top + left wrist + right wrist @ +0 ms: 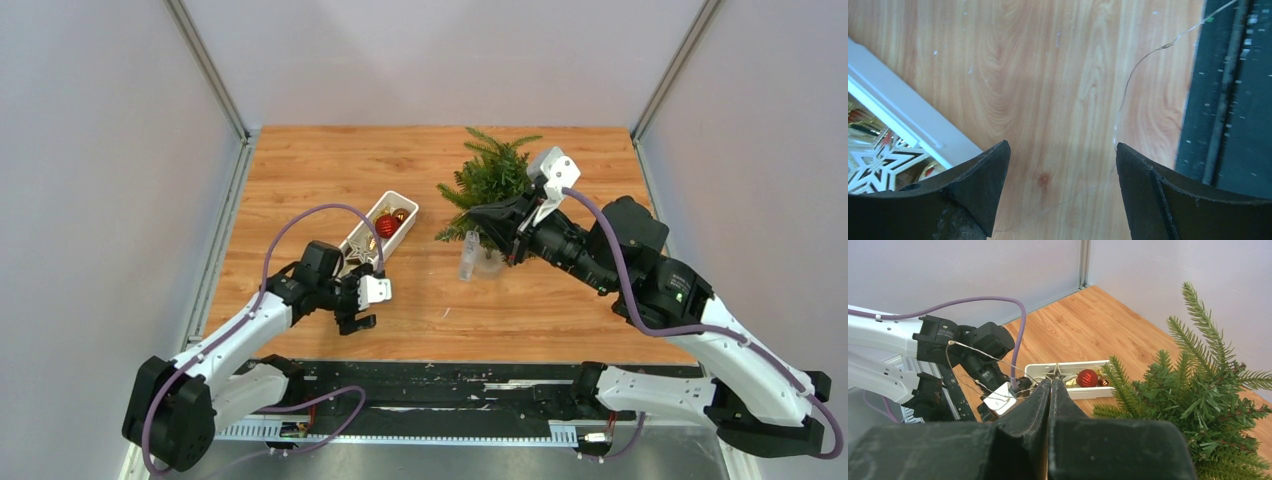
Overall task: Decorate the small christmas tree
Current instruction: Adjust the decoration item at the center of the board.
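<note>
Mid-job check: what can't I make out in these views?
- Small green fir tree: trunk hidden by foliage and the right gripper, top and right wrist views.
- Thin silver wire: too fine for the top view; whether the shut right gripper pinches it is unclear.
- Silver star ornament in the white plastic tray: cut off by the frame edge and a finger of the left gripper, left wrist view.

Open tabletop (430, 295) — between tray (398, 238) and tree (490, 175)
</note>
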`<state>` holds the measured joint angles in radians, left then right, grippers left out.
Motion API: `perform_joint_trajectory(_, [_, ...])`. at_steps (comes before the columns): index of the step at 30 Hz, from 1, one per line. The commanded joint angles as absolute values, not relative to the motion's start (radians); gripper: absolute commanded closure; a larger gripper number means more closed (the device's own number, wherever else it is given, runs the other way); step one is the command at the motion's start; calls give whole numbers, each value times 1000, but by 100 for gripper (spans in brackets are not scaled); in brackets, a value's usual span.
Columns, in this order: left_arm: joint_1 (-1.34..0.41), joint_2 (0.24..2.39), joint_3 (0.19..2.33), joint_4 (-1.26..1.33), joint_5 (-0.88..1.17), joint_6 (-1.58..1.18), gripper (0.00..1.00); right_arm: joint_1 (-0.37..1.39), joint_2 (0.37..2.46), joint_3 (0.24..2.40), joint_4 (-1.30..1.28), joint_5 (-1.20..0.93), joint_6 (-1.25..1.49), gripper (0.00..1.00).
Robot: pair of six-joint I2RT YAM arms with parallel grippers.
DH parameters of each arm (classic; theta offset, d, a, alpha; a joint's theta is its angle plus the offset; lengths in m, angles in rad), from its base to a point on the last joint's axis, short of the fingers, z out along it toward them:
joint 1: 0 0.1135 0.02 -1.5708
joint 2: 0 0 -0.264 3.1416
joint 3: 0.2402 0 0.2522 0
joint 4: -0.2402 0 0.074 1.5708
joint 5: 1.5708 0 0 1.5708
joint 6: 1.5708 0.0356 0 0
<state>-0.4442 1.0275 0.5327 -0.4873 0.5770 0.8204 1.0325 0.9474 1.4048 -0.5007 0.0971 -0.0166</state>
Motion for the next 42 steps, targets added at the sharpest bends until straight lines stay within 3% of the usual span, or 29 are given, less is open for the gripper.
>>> perform_joint_trajectory(1, [-444,987,615,-654,689,927,13,1028,931,1394,-491,118,-35,100])
perform_joint_trajectory(12, [-443,1016,624,-618,655,907,13,1028,924,1387,-491,100,-28,100])
perform_joint_trajectory(17, [-444,1064,617,-612,589,905,30,1028,911,1383,-491,111,-29,100])
perform_joint_trajectory(26, [-443,1124,574,-529,585,883,27,1029,903,1382,-491,119,-35,100])
perform_joint_trajectory(30, [-446,1146,568,-492,619,846,33,1028,897,1381,-491,119,-35,100])
perform_joint_trajectory(33, [-446,1141,575,-484,676,804,47,1028,890,1376,-491,123,-32,100])
perform_joint_trajectory(35, [-446,1127,591,-502,685,778,62,1028,888,1371,-492,127,-31,100])
perform_joint_trajectory(38, [-446,1077,615,-529,638,764,96,1028,891,1364,-491,126,-30,100])
perform_joint_trajectory(42, [-444,974,665,-570,553,725,100,1029,886,1359,-493,125,-25,100])
